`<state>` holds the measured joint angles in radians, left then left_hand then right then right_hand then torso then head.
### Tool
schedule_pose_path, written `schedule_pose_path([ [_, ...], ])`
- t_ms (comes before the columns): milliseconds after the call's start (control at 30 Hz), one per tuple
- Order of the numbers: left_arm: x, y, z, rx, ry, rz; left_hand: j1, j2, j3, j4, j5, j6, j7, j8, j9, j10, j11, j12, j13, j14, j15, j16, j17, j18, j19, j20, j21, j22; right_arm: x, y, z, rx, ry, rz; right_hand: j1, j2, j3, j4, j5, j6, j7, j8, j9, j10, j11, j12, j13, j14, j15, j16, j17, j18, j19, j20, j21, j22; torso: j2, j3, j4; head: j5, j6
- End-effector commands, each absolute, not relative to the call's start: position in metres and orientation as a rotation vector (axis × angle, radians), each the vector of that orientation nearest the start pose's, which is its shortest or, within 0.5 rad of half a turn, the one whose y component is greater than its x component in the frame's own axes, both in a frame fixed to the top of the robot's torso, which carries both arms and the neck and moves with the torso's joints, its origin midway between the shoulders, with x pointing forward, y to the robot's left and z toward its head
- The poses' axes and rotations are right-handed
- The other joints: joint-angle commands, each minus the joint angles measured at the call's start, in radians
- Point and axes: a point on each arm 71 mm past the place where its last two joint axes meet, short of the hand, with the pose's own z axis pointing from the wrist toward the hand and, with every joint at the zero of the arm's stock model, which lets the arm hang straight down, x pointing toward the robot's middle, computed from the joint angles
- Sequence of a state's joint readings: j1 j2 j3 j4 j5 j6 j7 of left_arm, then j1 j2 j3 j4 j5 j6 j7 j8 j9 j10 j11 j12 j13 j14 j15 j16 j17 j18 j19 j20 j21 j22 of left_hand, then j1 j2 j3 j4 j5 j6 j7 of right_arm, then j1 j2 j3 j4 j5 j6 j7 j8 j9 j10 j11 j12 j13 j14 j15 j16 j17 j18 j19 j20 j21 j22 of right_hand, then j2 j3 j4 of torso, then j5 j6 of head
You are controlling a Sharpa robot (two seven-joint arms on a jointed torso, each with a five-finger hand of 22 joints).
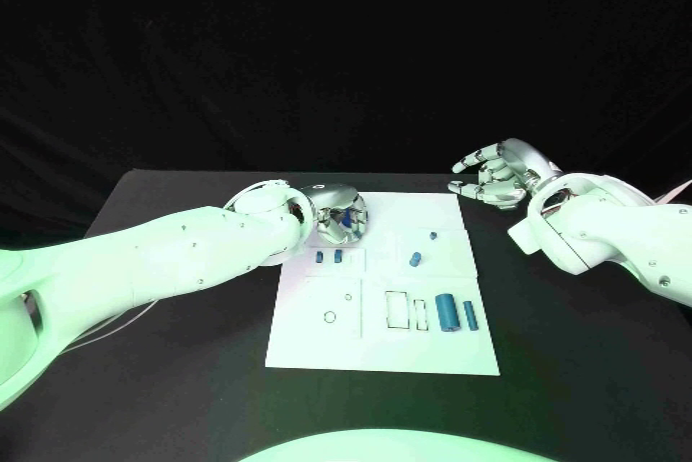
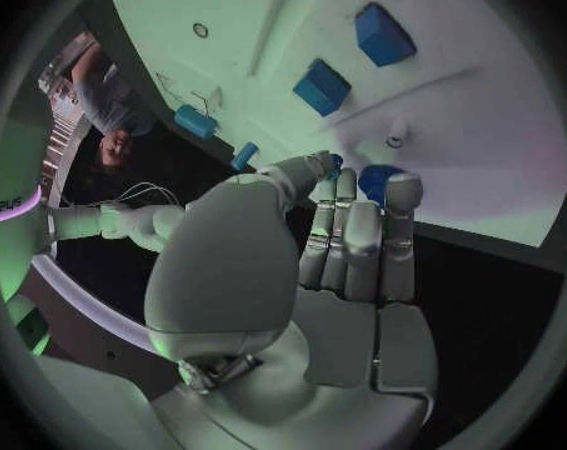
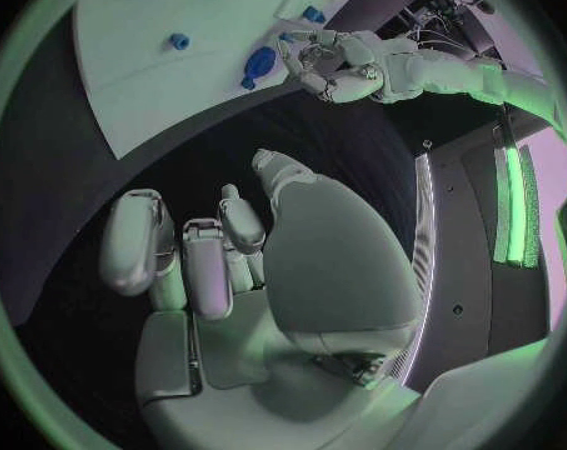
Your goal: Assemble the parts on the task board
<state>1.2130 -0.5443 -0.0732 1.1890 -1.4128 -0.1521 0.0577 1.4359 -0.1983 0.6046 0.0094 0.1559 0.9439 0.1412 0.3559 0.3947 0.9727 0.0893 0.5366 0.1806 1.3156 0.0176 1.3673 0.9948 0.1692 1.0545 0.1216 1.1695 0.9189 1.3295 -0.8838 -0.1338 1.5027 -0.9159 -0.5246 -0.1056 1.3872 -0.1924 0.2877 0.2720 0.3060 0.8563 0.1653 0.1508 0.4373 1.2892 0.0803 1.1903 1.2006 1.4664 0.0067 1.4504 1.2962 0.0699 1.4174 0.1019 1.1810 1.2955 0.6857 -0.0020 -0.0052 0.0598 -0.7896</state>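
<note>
The white task board (image 1: 382,332) lies in the middle of the black table. My left hand (image 1: 340,217) hovers over its far left corner, and its thumb and fingers (image 2: 358,225) are parted near a blue part (image 2: 378,180), which also shows beside that hand in the right wrist view (image 3: 261,65). Two small blue blocks (image 1: 329,255) lie just in front of it. Another blue piece (image 1: 415,259) and a tiny one (image 1: 433,236) lie mid-board. Two blue cylinders (image 1: 457,312) rest at the near right. My right hand (image 1: 498,177) is raised off the board's far right corner, fingers loosely curled and apart, holding nothing.
Outlined slots (image 1: 404,310) and small holes (image 1: 330,317) mark the board's near half. Bare black table (image 1: 173,282) surrounds the board on both sides. My right forearm (image 1: 606,232) hangs over the table to the right of the board.
</note>
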Motion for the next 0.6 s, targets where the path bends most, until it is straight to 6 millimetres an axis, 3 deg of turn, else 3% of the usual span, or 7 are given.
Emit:
schedule_pose_path([
  [33, 0.527, 0.134, -0.212, 0.291, 1.803, -0.765, -0.009, 0.024, 0.035, -0.016, -0.006, 0.022, 0.004, -0.009, 0.001, 0.039, -0.01, 0.0, 0.002, 0.013, -0.006, 0.027, 0.021, -0.02, 0.015, -0.002, 0.023, 0.021, 0.505, -0.245, -0.154, 0.429, 1.581, 0.739, -0.01, -0.026, 0.038, 0.007, 0.015, 0.001, -0.001, 0.014, -0.007, -0.021, -0.005, -0.005, -0.003, 0.045, -0.008, -0.008, 0.067, 0.015, -0.01, -0.001, -0.011, 0.043, 0.0, 0.0001, 0.0001, 0.001, 0.001],
  [333, 0.523, 0.157, -0.203, 0.236, 1.825, -0.762, -0.012, 0.023, 0.034, -0.016, -0.007, 0.023, 0.005, -0.011, 0.001, 0.042, -0.01, -0.005, 0.001, 0.014, -0.006, 0.026, 0.018, -0.02, 0.016, -0.002, 0.023, 0.022, 0.505, -0.248, -0.154, 0.433, 1.579, 0.734, -0.01, -0.026, 0.038, 0.007, 0.015, 0.001, -0.001, 0.014, -0.007, -0.021, -0.005, -0.005, -0.003, 0.045, -0.008, -0.008, 0.067, 0.015, -0.01, -0.001, -0.011, 0.043, -0.002, -0.0004, 0.0035, -0.002, 0.0],
  [600, 0.524, 0.172, -0.201, 0.207, 1.847, -0.745, -0.012, 0.023, 0.033, -0.016, -0.007, 0.024, 0.005, -0.012, 0.001, 0.043, -0.01, -0.006, 0.001, 0.013, -0.006, 0.026, 0.017, -0.021, 0.017, -0.002, 0.024, 0.024, 0.505, -0.248, -0.154, 0.433, 1.579, 0.733, -0.01, -0.026, 0.038, 0.007, 0.015, 0.001, -0.001, 0.014, -0.007, -0.021, -0.005, -0.005, -0.003, 0.045, -0.008, -0.008, 0.067, 0.015, -0.01, -0.001, -0.011, 0.043, 0.0, -0.0012, 0.0012, 0.0, 0.0],
])
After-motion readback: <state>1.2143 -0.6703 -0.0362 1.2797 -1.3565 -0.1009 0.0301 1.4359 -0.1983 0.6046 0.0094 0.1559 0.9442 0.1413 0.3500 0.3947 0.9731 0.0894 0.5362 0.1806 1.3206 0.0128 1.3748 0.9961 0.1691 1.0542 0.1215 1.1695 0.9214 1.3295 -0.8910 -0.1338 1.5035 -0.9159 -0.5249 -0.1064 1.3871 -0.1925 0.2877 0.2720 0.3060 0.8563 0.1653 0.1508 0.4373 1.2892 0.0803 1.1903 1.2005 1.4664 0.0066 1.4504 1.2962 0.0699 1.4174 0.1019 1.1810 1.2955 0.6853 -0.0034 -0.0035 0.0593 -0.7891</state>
